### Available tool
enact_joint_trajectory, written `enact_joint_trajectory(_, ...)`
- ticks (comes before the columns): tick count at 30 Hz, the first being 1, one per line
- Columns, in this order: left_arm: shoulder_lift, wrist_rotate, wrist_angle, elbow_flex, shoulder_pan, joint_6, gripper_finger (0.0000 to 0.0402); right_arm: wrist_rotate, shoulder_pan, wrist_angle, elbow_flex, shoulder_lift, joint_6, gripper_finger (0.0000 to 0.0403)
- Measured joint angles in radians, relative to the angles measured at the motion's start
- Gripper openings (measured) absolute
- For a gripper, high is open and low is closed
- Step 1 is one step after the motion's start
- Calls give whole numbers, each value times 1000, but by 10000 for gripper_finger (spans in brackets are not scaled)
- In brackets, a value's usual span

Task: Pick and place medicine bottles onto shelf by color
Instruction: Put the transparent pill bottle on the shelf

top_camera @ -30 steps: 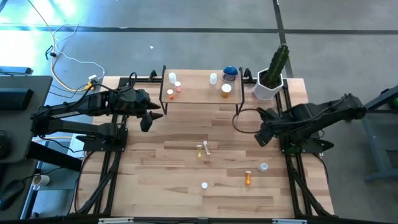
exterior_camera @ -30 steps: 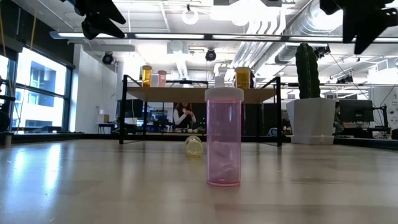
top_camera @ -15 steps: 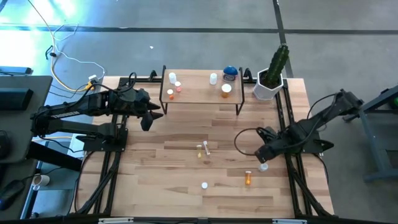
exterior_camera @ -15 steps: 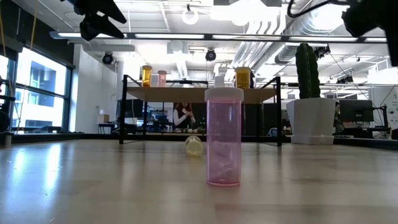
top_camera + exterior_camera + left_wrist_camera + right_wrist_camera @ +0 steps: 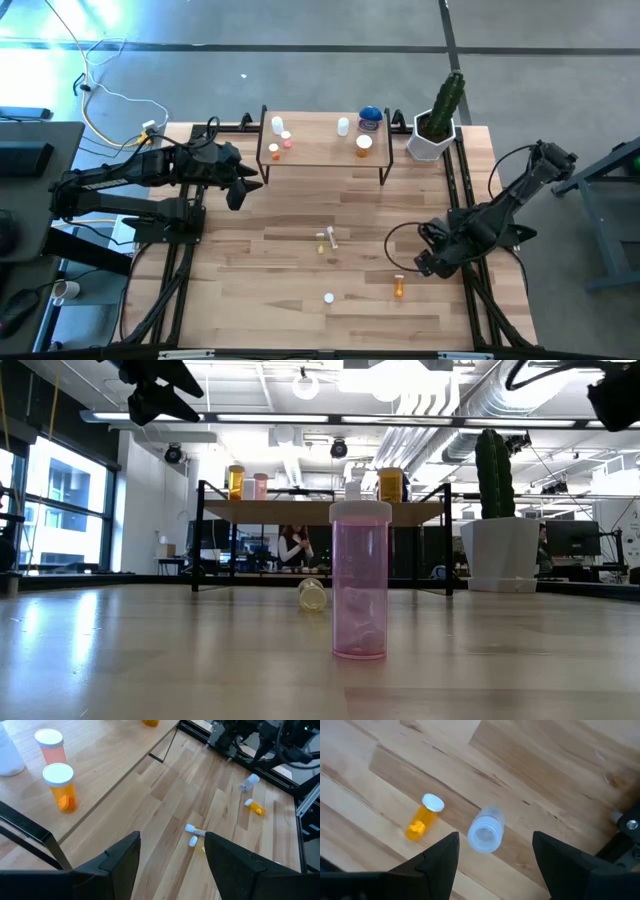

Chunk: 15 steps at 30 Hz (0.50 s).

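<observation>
The clear bottle [image 5: 486,829] stands upright on the wooden surface [image 5: 280,270] near the right edge, pale and see-through, with an orange bottle [image 5: 424,817] with a white cap lying just beside it. My right claw [image 5: 495,857] hangs right above the clear bottle with its fingers spread wide and nothing between them. My left claw [image 5: 172,857] waits, also open and empty, by the left end of the shelf [image 5: 325,153].

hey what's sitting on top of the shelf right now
On the shelf: three bottles at its left end, and toward the right a white bottle, a blue jar and an orange bottle. Beneath it, only the low view shows.
</observation>
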Motion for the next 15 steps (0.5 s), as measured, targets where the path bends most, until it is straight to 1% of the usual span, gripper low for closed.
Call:
enact_joint_trajectory(10, 0, -2, 0, 0, 0, 0, 211, -1, 19, 54, 0, 134, -1, 243)
enact_joint_trajectory(15, 0, -2, 0, 0, 0, 0, 211, -31, 19, 65, 0, 182, 1, 243)
